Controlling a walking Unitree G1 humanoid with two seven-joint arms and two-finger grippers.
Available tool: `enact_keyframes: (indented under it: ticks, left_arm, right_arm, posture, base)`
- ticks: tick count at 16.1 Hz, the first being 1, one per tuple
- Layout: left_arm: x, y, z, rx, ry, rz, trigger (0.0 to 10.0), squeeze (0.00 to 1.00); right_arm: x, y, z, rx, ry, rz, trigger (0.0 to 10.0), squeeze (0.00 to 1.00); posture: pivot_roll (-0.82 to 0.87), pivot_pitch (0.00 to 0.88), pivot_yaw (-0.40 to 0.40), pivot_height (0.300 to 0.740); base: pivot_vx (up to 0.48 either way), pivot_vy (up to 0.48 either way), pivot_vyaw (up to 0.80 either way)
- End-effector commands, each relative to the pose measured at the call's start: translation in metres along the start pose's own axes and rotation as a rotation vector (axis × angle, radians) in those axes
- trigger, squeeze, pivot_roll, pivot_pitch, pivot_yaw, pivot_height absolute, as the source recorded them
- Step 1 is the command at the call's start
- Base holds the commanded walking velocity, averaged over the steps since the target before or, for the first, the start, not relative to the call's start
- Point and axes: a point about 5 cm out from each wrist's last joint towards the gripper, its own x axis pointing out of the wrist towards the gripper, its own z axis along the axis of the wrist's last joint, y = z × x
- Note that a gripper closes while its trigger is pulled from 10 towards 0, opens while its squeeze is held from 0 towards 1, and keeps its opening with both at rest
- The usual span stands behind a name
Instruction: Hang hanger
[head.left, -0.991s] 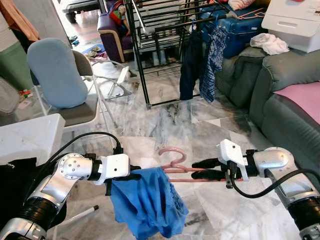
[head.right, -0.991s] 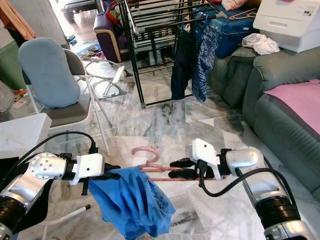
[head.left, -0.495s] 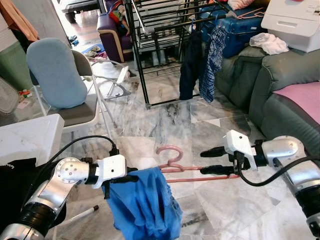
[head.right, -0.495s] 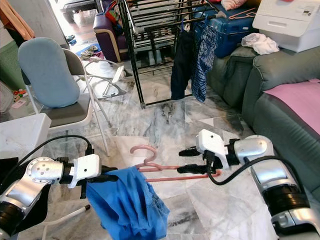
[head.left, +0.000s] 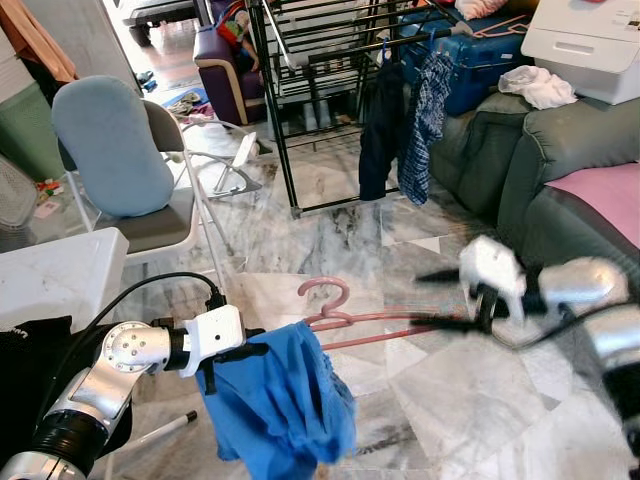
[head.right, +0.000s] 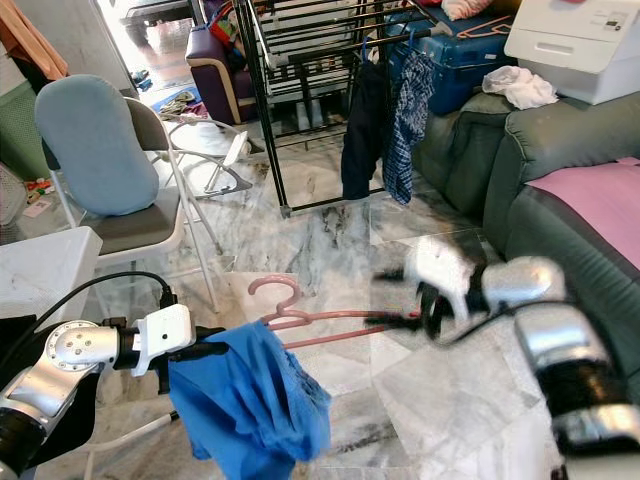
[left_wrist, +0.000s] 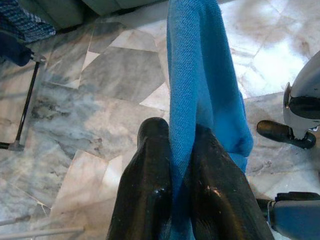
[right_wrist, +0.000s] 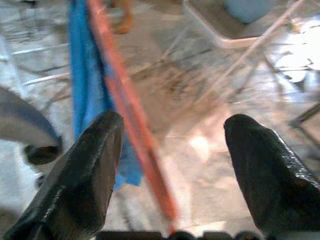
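A pink hanger (head.left: 345, 318) is held level over the marble floor, its hook (head.left: 323, 292) pointing up. A blue garment (head.left: 285, 400) hangs from its left end. My left gripper (head.left: 252, 350) is shut on that garment where it lies over the hanger; in the left wrist view the black fingers (left_wrist: 150, 155) pinch the blue cloth (left_wrist: 192, 85). My right gripper (head.left: 422, 300), blurred by motion, is open at the hanger's right end. In the right wrist view the pink bar (right_wrist: 131, 112) runs between the spread fingers (right_wrist: 82, 172). The black drying rack (head.left: 290, 130) stands ahead with dark clothes (head.left: 382, 125) on it.
A chair with a blue back (head.left: 112, 150) stands at the left and a white tabletop (head.left: 55, 275) is near my left arm. A grey sofa (head.left: 545, 150) with a pink cushion (head.left: 600, 195) lines the right. A white rod (head.left: 160, 430) lies on the floor.
My right gripper has let go of the hanger, opened and drawn back to the right. The hanger's hook has shifted left and slightly up; my left gripper still holds the garment end.
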Motion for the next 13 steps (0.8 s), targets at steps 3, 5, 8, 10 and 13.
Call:
enact_keyframes:
  ticks: [3,5,8,10,13]
  left_arm:
    - [-0.013,0.026,-0.008,-0.004,0.049,0.235,0.0,0.0]
    - [-0.019,0.041,-0.005,-0.067,0.02,0.38,0.0,0.0]
    - [-0.027,0.053,-0.003,-0.121,-0.007,0.503,0.0,0.0]
    - [-0.026,0.054,0.006,-0.148,-0.09,0.512,0.0,0.0]
    - [-0.027,0.048,0.024,-0.129,-0.205,0.426,0.0,0.0]
  right_arm:
    - [-0.001,-0.007,0.017,0.032,-0.124,-0.072,10.0,1.0]
    - [0.007,0.001,0.015,0.08,-0.172,-0.059,10.0,1.0]
    - [0.021,0.013,0.014,0.17,-0.26,-0.065,10.0,1.0]
    - [0.037,0.02,0.007,0.245,-0.305,-0.14,10.0,1.0]
    - [0.056,0.021,-0.006,0.36,-0.309,-0.319,10.0,0.92]
  posture:
    - [-0.11,0.0,0.116,0.74]
    - [-0.11,0.0,0.116,0.74]
    - [-0.1,0.0,0.115,0.74]
    - [-0.1,0.0,0.115,0.74]
    - [-0.09,0.0,0.113,0.74]
  base:
    - [0.0,0.0,0.0]
    - [0.0,0.0,0.0]
    - [0.0,0.0,0.0]
    - [0.0,0.0,0.0]
    - [0.0,0.0,0.0]
